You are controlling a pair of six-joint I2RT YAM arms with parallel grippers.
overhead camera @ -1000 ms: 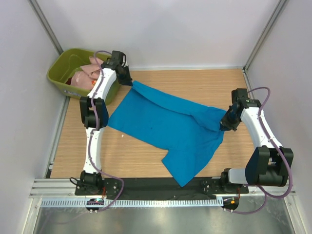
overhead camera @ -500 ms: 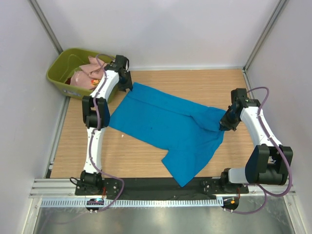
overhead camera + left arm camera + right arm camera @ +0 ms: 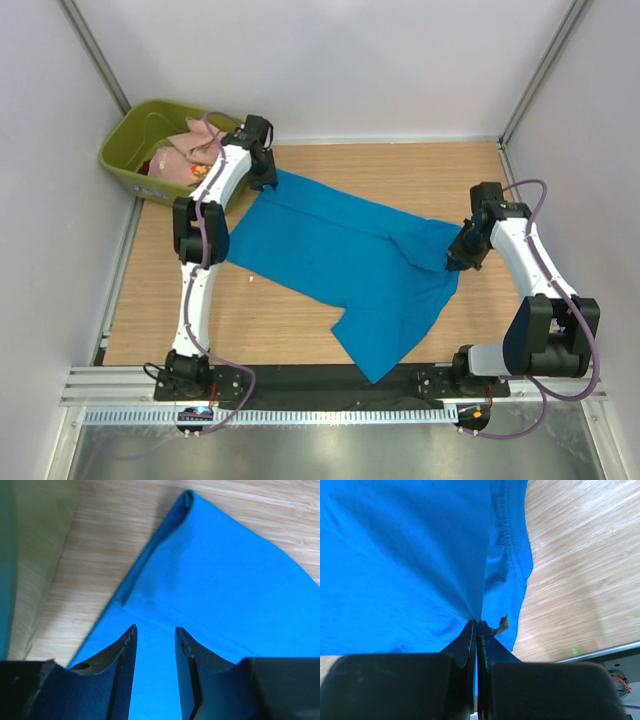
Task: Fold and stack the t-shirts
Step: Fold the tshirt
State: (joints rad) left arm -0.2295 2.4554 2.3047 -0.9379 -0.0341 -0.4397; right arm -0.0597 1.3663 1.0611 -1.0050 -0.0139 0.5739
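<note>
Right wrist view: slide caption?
Right gripper pinches a fold of the bright blue cloth t-shirt lying on the wooden table.

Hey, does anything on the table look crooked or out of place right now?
Yes. The blue t-shirt lies slanted across the table, not squared up. Its far corner is doubled over, its near end laps onto the black rail, and the right gripper is shut on a bunched fold at its right side.

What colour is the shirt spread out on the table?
The shirt is plain bright blue, best seen from the top view.
</note>
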